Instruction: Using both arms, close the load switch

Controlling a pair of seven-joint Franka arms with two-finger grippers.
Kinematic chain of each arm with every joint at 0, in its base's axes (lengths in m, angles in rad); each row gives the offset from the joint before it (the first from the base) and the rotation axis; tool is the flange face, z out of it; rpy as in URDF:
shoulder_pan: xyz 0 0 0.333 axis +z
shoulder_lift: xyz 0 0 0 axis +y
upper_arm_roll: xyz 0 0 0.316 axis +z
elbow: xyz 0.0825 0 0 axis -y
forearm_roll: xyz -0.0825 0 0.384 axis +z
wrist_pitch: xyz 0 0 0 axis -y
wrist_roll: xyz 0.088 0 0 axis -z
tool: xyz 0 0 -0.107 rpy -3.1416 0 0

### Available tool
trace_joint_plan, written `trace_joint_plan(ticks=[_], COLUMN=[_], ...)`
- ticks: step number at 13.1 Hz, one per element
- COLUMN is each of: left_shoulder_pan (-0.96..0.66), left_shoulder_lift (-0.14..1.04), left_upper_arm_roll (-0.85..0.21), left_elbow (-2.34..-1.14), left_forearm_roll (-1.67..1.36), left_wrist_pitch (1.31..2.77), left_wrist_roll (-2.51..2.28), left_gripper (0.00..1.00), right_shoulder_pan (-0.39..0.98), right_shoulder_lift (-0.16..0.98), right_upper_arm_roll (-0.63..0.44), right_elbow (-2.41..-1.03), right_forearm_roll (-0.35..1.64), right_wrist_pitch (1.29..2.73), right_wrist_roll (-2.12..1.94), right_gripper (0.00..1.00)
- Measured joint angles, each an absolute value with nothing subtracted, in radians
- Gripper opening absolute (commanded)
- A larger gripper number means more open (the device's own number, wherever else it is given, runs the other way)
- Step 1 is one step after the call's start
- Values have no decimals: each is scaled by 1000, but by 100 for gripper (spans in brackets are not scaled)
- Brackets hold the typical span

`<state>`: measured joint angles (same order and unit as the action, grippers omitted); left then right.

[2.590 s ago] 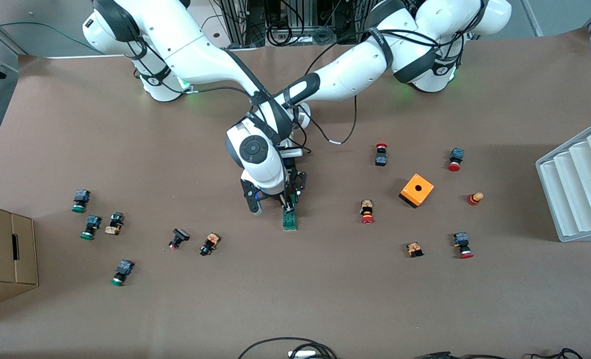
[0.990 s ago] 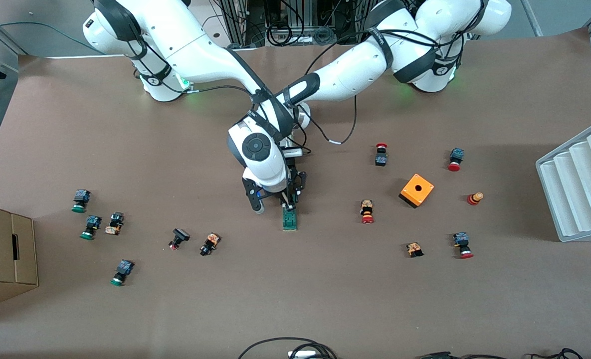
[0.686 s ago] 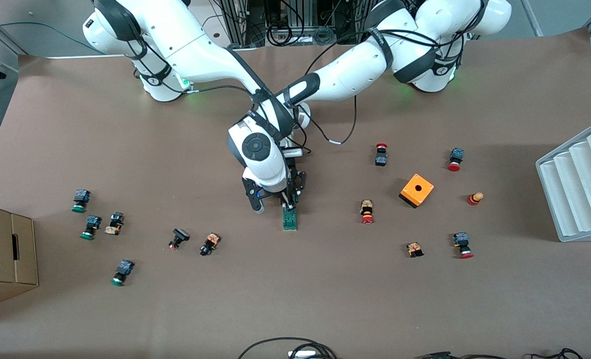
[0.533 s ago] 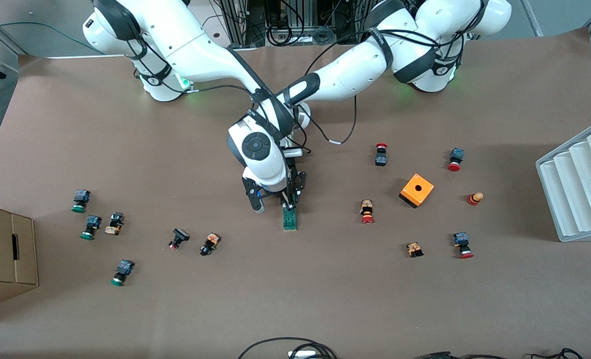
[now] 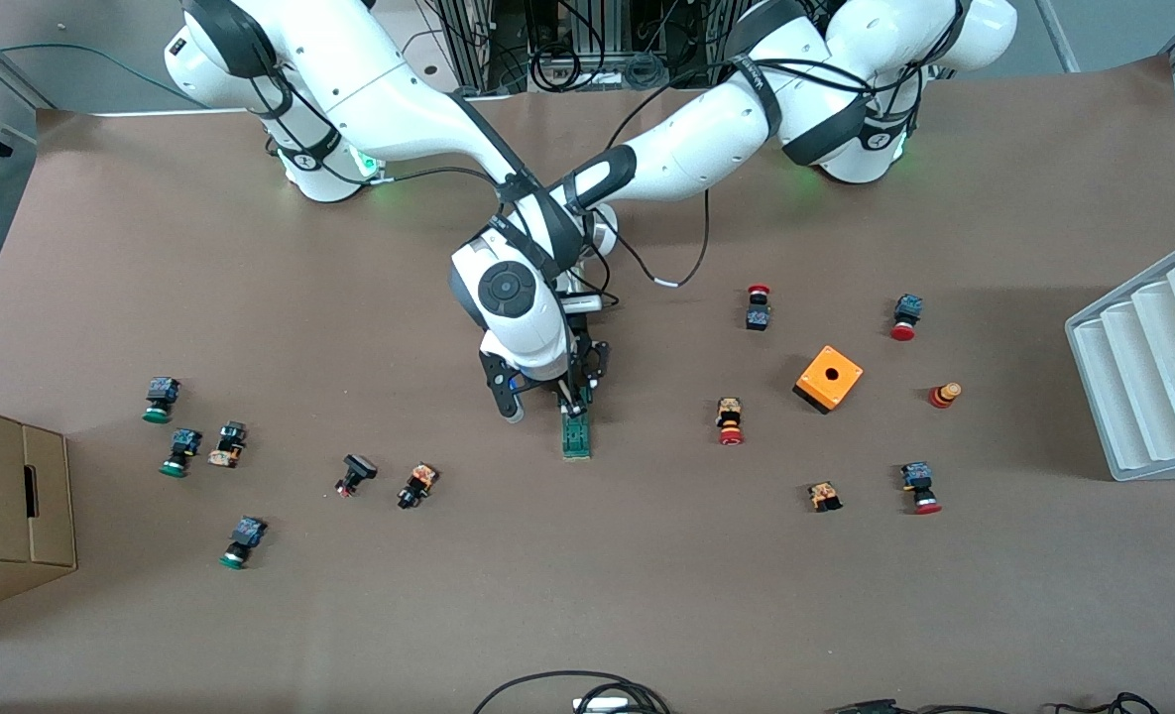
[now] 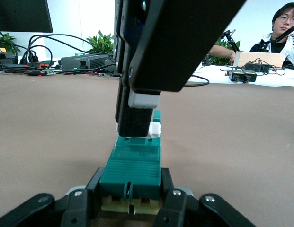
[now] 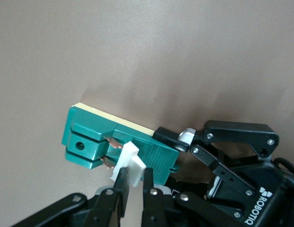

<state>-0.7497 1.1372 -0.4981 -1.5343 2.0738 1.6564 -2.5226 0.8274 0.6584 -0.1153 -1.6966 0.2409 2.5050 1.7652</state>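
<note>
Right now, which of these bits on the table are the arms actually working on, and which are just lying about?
In use:
- load switch, clamped at one end by the left gripper
- its white tab, pinched by the right gripper

Lying about:
- orange box
- scattered push buttons
- white rack
- cardboard box

Bright, even light; soft shadows.

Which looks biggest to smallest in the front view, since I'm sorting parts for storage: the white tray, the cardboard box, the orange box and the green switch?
1. White tray and cardboard box: both cut off by the picture's edge, so unranked.
2. Orange box.
3. Green switch, partly hidden.
</note>
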Motion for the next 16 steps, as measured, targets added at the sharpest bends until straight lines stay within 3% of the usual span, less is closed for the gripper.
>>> trace_joint_plan(ticks=[16], left_shoulder_pan=[-750], left_shoulder_lift=[1137], left_upper_arm_roll=[-498], left_elbow=[-1534], left_forearm_roll=[2075], left_wrist_pitch=[1656], left_wrist_roll=[-2522], left_gripper=[51], right_shoulder_pan=[796], right_shoulder_lift=[665], right_upper_arm_roll=[-103], right_elbow=[-1641], right_forearm_roll=[247], right_wrist_pitch=[2448], right_wrist_roll=[1782], right_gripper=[17])
